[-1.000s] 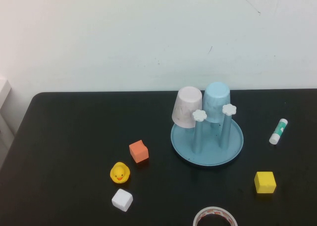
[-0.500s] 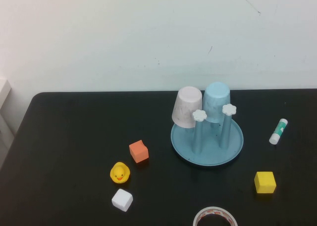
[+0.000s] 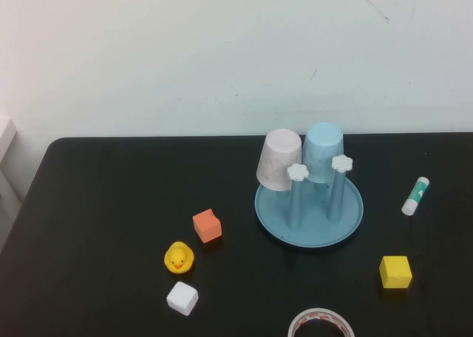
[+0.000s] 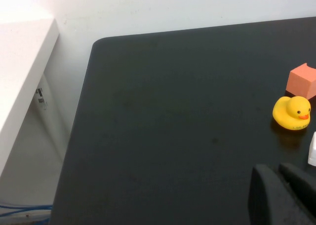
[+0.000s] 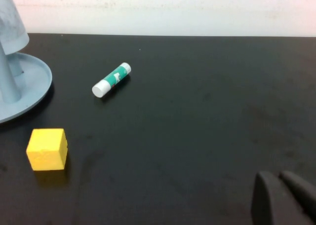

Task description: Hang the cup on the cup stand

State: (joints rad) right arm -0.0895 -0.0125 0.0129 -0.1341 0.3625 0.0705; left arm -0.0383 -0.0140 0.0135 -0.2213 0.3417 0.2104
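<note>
Cup (image 3: 323, 152) hangs inverted, axis upright, on cup stand (image 3: 309, 213).

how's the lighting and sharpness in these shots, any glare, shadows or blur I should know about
High view: even, soft light; the light blue plastic cup and the blue pegged cup stand read sharp, with faint shadows and no glare on the black table. Left wrist view: the white surface at the table's edge is blown out; the shut left pincer is a dark blur. Right wrist view: the shut right pincer is equally blurred.
</note>
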